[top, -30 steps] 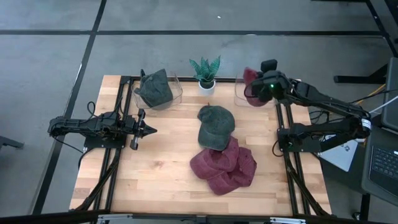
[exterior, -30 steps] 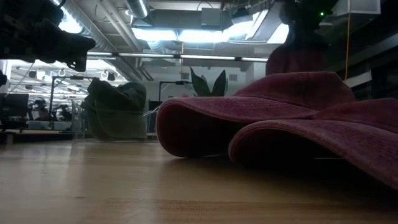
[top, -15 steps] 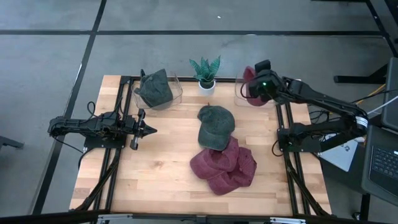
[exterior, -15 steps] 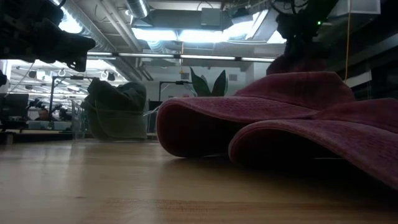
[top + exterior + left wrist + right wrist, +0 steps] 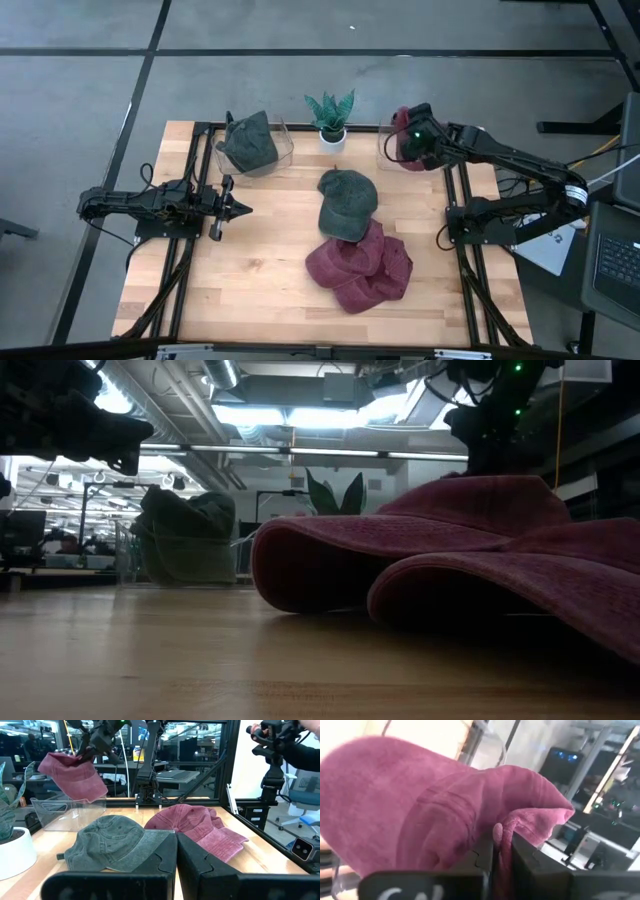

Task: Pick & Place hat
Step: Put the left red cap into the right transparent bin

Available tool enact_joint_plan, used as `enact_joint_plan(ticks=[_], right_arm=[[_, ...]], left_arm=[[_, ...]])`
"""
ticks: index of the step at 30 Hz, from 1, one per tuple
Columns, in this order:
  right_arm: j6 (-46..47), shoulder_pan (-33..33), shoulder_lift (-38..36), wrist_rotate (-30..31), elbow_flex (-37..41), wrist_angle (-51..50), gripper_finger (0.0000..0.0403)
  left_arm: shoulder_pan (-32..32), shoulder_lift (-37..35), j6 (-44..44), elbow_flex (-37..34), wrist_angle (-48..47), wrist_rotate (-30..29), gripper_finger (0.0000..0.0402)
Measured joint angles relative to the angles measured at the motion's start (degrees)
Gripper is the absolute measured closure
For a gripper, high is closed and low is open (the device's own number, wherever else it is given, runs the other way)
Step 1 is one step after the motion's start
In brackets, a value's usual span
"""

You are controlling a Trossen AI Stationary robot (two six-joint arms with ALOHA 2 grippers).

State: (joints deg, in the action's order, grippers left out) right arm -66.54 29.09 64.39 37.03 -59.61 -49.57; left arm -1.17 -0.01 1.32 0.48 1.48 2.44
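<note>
My right gripper [image 5: 405, 140] is shut on a dark red hat [image 5: 72, 774] and holds it over the clear bin [image 5: 60, 811] at the table's far right. A green cap [image 5: 347, 203] lies crown up at the table's middle, its near edge resting on a pile of red hats [image 5: 360, 265] nearer the front. Another green hat [image 5: 250, 143] sits in the clear bin at the far left. My left gripper [image 5: 228, 208] waits shut at the table's left side, pointing at the green cap. My right gripper pinches a bunched fold of the red hat's cloth [image 5: 506, 831] between its two fingers; how many layers it holds cannot be told. It comes from above, slanting down. The hat hangs slack below the fingers, lifted clear, with its lower edge [image 5: 92, 795] just above the bin's rim.
A small potted plant [image 5: 330, 115] stands at the far edge between the two bins. Bare wood lies at the table's near left [image 5: 240, 280]. The arms' frames run along both sides of the table.
My right gripper has moved a little toward the table's front and come down over the far right bin, still shut. The red hat has sunk with it and, in the low view, has dropped out of sight behind the near red hats.
</note>
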Motion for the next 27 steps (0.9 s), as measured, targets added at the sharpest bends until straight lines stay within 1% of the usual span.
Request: enact_joint_plan(ticks=[4, 7, 13, 21, 27], right_arm=[[-0.11, 1.75, 1.34, 4.94, 0.04, 0.48, 0.0372], [-0.23, 2.80, 2.14, 8.97, 0.04, 2.77, 0.0373], [-2.38, 3.96, 2.73, 10.22, 0.04, 6.43, 0.0373], [-3.27, 4.04, 2.77, 17.48, 0.07, 10.37, 0.0373], [-6.84, 4.15, 2.77, 18.61, 0.06, 12.93, 0.0373]], left_arm=[[-0.01, 0.00, 0.00, 0.00, 0.00, -0.02, 0.0396], [0.00, 0.00, 0.00, -0.01, 0.00, -0.01, 0.0396], [0.00, 0.00, 0.00, 0.01, 0.00, -0.01, 0.0396], [0.00, 0.00, 0.00, -0.01, 0.00, -0.01, 0.0396], [0.00, 0.00, 0.00, 0.00, 0.00, 0.00, 0.0396]])
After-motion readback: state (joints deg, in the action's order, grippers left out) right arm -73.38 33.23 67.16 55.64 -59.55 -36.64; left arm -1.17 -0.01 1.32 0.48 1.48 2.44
